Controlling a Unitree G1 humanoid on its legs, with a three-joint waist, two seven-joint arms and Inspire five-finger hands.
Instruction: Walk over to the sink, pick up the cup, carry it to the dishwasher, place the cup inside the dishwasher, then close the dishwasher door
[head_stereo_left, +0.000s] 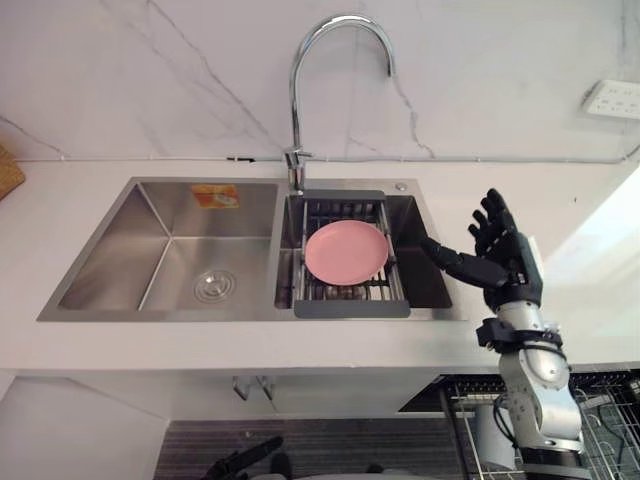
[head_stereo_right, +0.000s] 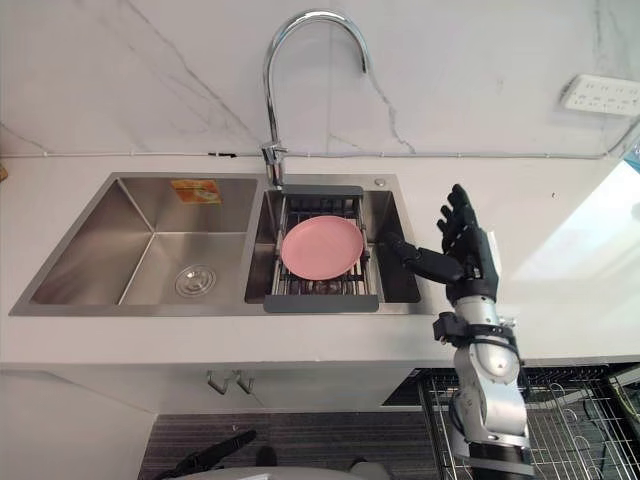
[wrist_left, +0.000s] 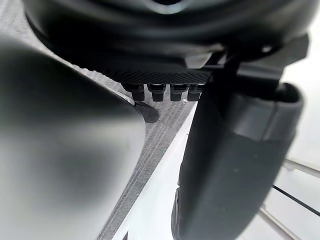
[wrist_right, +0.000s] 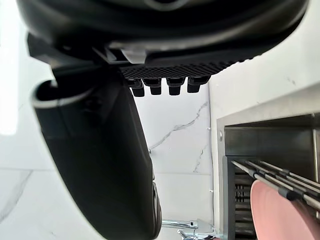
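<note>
We see a round pink plate (head_stereo_left: 346, 250) lying flat on a dark grey slatted drying rack (head_stereo_left: 350, 308); just behind the rack rises a tall curved chrome tap (head_stereo_left: 294, 100), against a white marble wall (head_stereo_left: 150, 70); a white socket (head_stereo_left: 612, 98) sits on that wall, far right; an orange sticker (head_stereo_left: 215, 195) shows left of the rack; a white stone countertop (head_stereo_left: 90, 345) surrounds them.

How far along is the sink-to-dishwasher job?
Done: the robot stands at the sink. In hand: nothing. The right hand is open, raised by the sink's right edge beside the drain rack, which holds just a pink plate. The left hand hangs low, open. Left: grasp, carry, load, close. A wire rack is pulled out below the counter.
</note>
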